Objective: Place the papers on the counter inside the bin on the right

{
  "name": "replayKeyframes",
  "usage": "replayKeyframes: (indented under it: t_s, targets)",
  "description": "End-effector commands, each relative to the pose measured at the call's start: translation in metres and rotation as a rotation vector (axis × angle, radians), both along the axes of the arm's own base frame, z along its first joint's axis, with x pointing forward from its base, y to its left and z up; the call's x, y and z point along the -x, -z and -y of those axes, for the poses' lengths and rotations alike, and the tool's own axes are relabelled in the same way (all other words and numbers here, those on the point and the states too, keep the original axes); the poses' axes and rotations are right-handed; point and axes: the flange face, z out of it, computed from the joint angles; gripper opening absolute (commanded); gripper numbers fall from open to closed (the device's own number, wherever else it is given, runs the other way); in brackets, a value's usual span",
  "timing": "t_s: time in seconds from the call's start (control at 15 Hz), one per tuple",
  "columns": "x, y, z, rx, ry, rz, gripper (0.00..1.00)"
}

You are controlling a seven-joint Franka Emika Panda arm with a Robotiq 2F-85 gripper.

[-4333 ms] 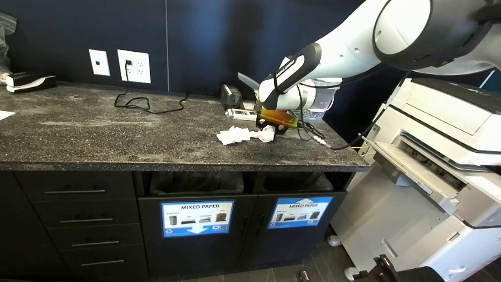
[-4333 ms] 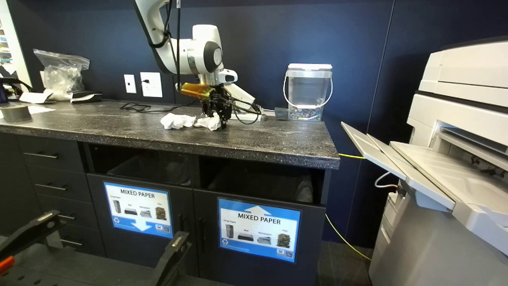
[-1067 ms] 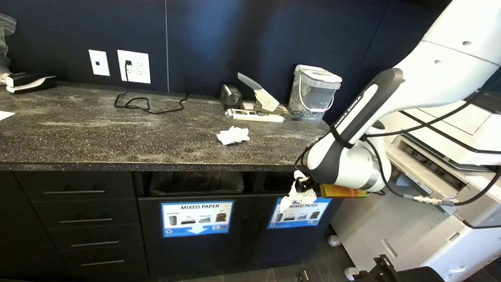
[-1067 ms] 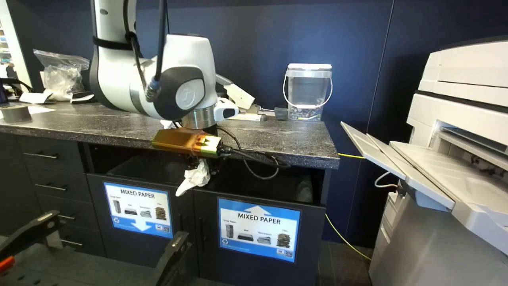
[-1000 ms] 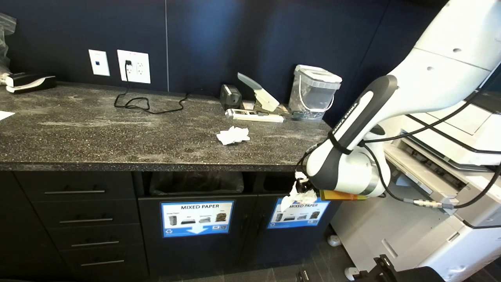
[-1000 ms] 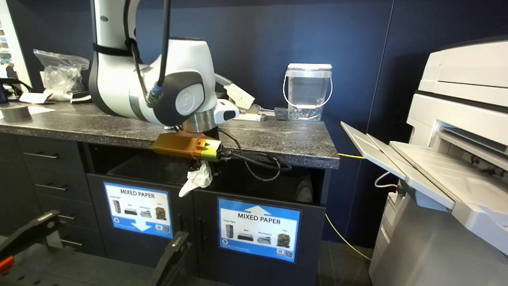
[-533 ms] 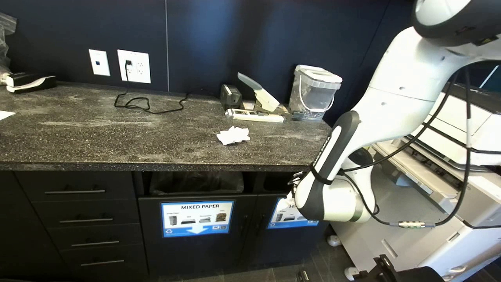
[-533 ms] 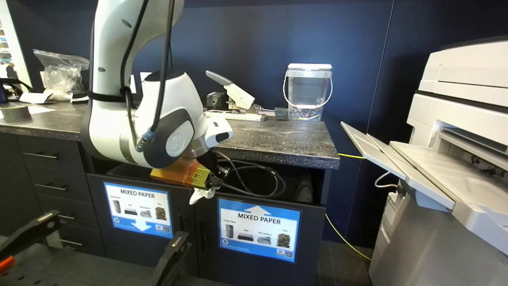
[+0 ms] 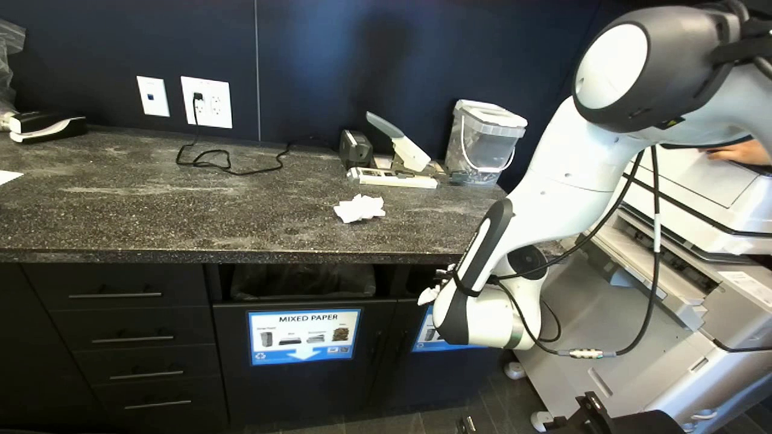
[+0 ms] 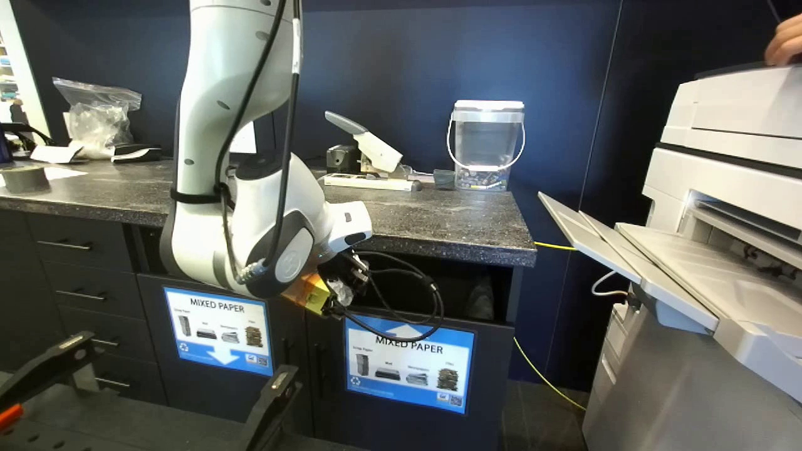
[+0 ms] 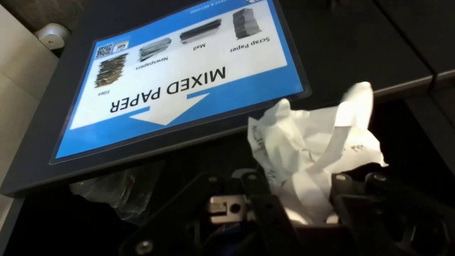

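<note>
My gripper is shut on a crumpled white paper with handwriting. The paper sticks out past the fingertips. In an exterior view the gripper is tilted at the right-hand bin opening, below the counter edge, and the held paper is partly covered by it. In an exterior view only a bit of this paper shows beside the wrist. The right bin's clear liner shows in the dark opening. A second crumpled paper lies on the counter; the arm hides it in an exterior view.
The counter edge is just above the gripper. The right cabinet door with its blue sign is below. A hole punch and a clear bucket stand at the back. A person's hand rests on the printer.
The gripper took one paper from the counter and carried it down past the front edge. It has since tilted toward the right bin opening. A hand has appeared at the printer.
</note>
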Motion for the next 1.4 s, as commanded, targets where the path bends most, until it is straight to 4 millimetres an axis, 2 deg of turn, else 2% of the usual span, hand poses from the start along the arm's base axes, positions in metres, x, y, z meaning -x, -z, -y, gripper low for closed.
replayKeyframes:
  t_s: [0.0, 0.27, 0.6, 0.93, 1.27, 1.33]
  targets:
    - [-0.024, 0.023, -0.003, -0.017, 0.063, 0.102, 0.15]
    - [-0.047, 0.043, 0.000, -0.017, 0.094, 0.147, 0.13]
    - [-0.076, 0.057, 0.009, 0.018, 0.138, 0.207, 0.15]
    - [-0.087, 0.072, 0.010, 0.027, 0.181, 0.227, 0.15]
    - [-0.093, 0.077, 0.008, 0.056, 0.157, 0.238, 0.14]
    - [-0.093, 0.077, 0.008, 0.066, 0.143, 0.240, 0.38]
